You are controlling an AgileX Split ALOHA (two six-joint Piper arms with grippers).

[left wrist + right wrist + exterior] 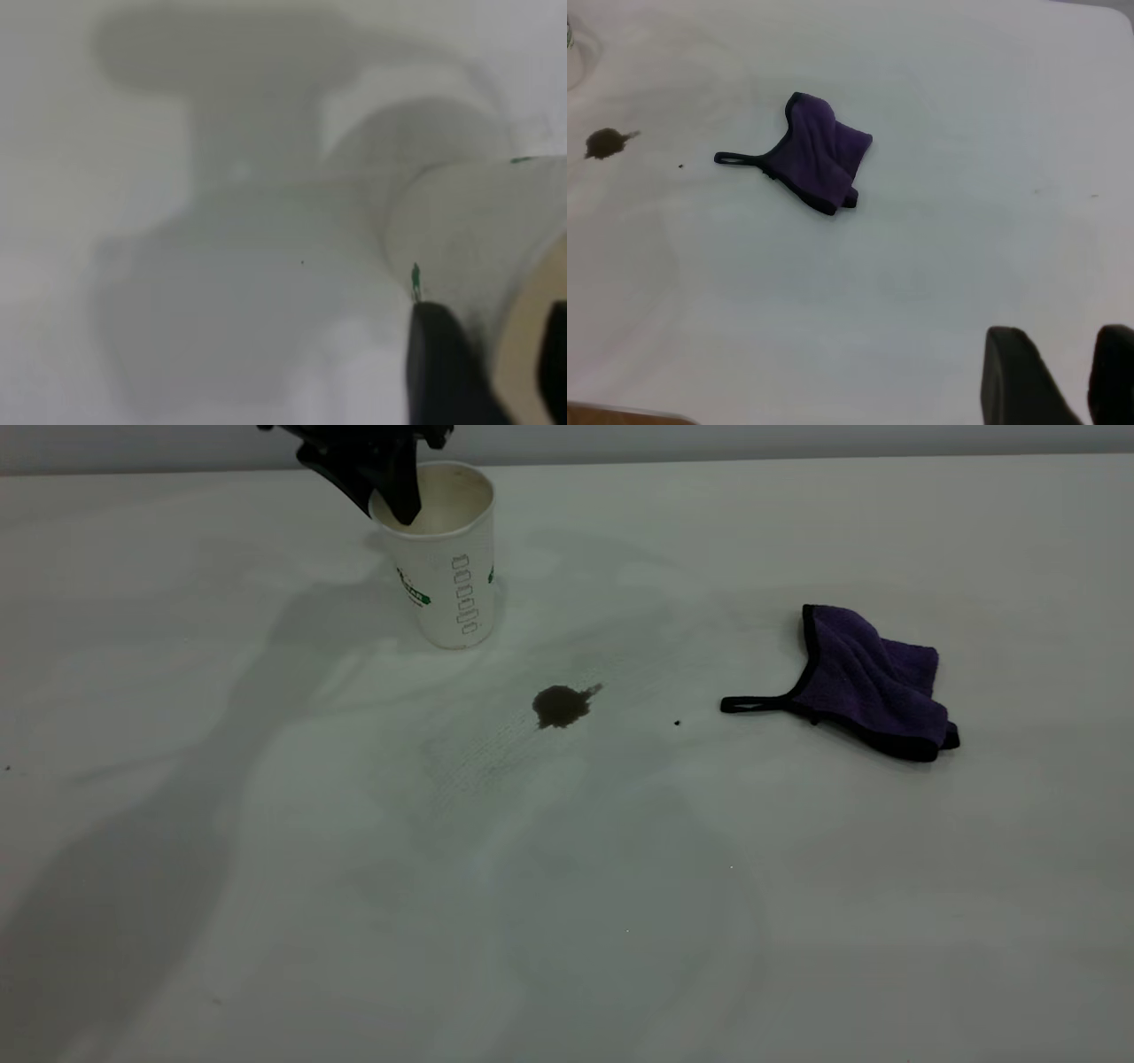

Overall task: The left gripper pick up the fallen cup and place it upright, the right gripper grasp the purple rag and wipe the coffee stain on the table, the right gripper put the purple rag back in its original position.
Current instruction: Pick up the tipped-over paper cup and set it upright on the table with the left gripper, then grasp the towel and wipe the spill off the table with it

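The white cup with green print stands upright on its base at the back left of the table. My left gripper comes down from above and is open around the cup's rim, one finger inside the mouth and one outside. The left wrist view shows the cup and the gripper the same way. The coffee stain lies in front of the cup, bare. The purple rag lies bunched at the right, its loop strap pointing at the stain. My right gripper is open and empty, well away from the rag.
A tiny black speck lies between the stain and the rag strap. Faint grey smears run across the table in front of the stain. The right wrist view also shows the stain and a table edge.
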